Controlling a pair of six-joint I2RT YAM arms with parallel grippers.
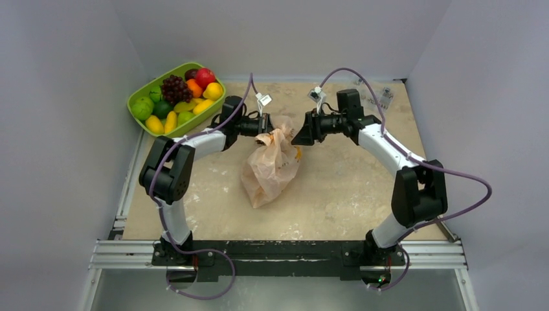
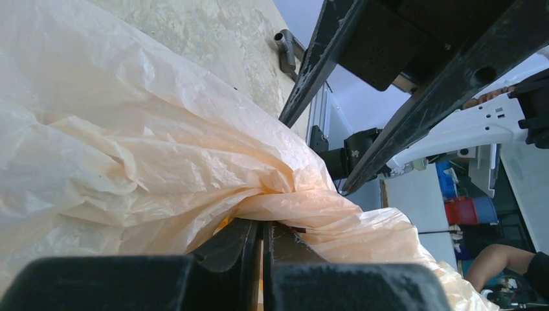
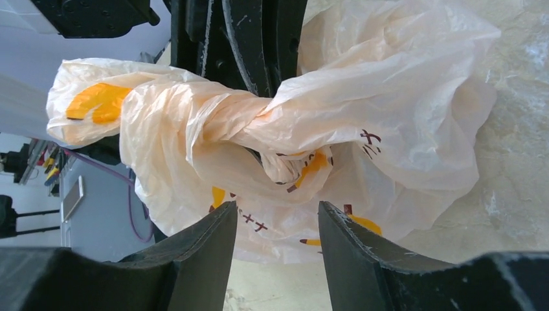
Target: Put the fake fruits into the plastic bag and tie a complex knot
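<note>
The peach plastic bag [image 1: 272,170] lies bulging on the table's middle, and what it holds is hidden. My left gripper [image 1: 267,127] is shut on the bag's bunched top; in the left wrist view [image 2: 267,227] its jaws pinch the thin film [image 2: 129,149]. My right gripper [image 1: 299,134] is open just right of that top, apart from it. In the right wrist view its open gripper [image 3: 277,217] faces the bag [image 3: 401,97] and a twisted bunch of its top [image 3: 259,120]. Whether the bunch is a tied knot I cannot tell. Fake fruits [image 1: 194,87], with a purple grape bunch [image 1: 175,87], fill the tray at the back left.
The lime-green oval tray [image 1: 137,97] stands at the back left corner. Small clear packets [image 1: 383,97] lie at the back right. White tags [image 1: 263,100] hang from the arm cables. Grey walls close in the table on three sides.
</note>
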